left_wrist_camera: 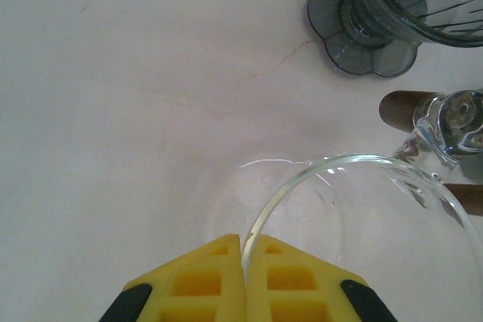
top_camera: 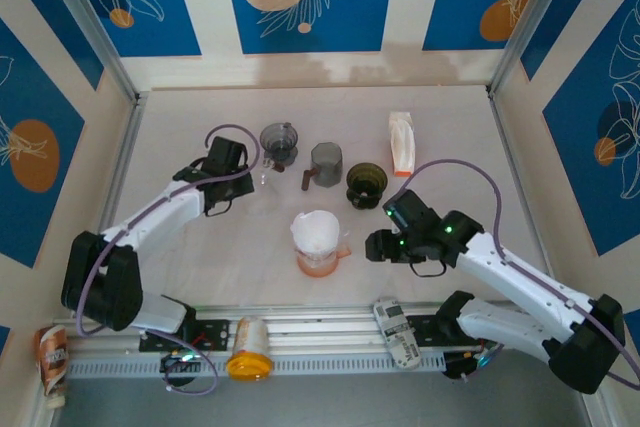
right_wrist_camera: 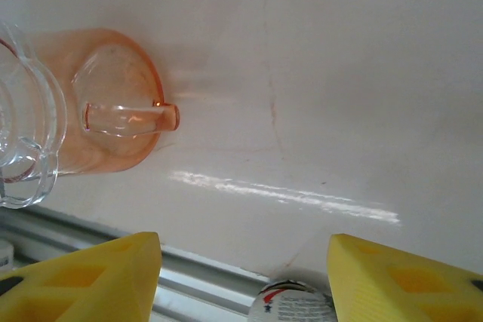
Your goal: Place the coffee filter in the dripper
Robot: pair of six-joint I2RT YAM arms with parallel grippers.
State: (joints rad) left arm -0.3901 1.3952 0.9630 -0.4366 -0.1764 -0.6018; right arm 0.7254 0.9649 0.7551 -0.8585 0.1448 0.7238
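Note:
The white coffee filter [top_camera: 316, 228] sits in a clear dripper on an orange mug [top_camera: 320, 259] at the table's middle front. The same mug [right_wrist_camera: 106, 115] lies at the upper left of the right wrist view, handle pointing right. My right gripper [top_camera: 373, 245] [right_wrist_camera: 245, 280] stands open just right of it, with nothing between its fingers. My left gripper [top_camera: 250, 169] [left_wrist_camera: 246, 240] is shut on the rim of a clear glass carafe [left_wrist_camera: 355, 209] at the back left. A grey ribbed dripper [top_camera: 279, 139] [left_wrist_camera: 377, 16] stands just behind the carafe.
A grey cup [top_camera: 325, 163], a dark dripper [top_camera: 367, 185] and a white-and-orange packet [top_camera: 401, 142] line the back. On the front rail lie a labelled can [top_camera: 397, 332] [right_wrist_camera: 294, 305] and a yellow-capped jar [top_camera: 248, 349]. Side walls close in left and right.

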